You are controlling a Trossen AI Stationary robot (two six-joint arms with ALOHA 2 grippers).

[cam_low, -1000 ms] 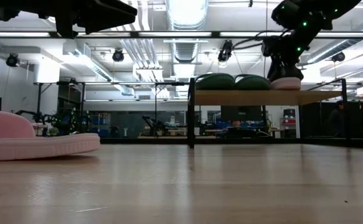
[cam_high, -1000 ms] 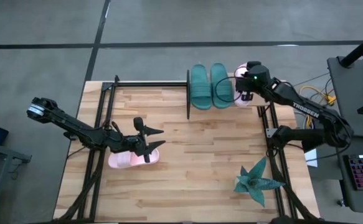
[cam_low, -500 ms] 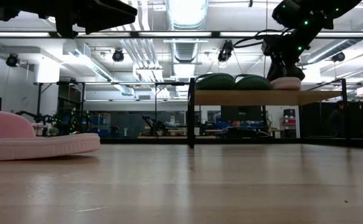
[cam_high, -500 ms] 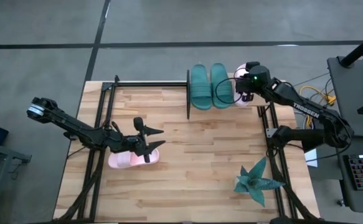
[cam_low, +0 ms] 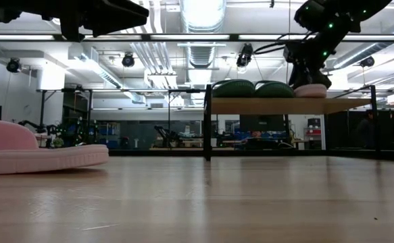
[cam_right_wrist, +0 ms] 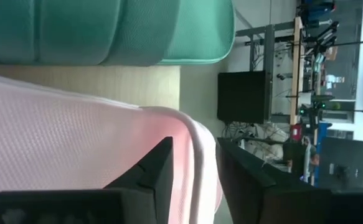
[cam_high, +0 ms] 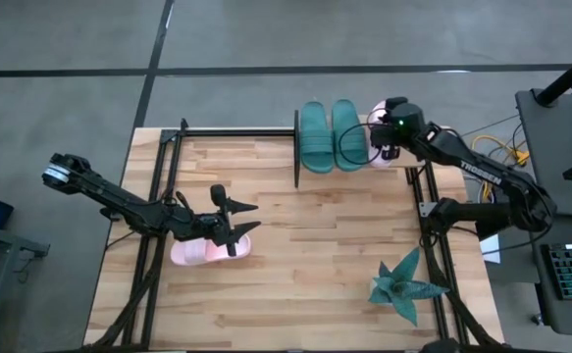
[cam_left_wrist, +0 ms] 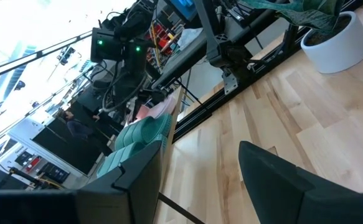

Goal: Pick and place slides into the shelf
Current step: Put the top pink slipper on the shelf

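Note:
Two dark teal slides lie side by side on the shelf, a light wood board on black uprights at the table's far edge. A pale pink slide rests on the board to their right, under my right gripper, which is shut on it. The second pink slide lies sole-down on the table at the near left. My left gripper hangs open above and just right of it, touching nothing. My right gripper pinches the pink slide's raised edge between its two fingers, coming from above and pointing down. The slide sits level with its sole on the shelf board, next to the right teal slide.
A teal spiky plant in a white pot stands at the table's near right. Black frame rails run along the left and right sides of the table. Bare wood lies between the shelf and the plant.

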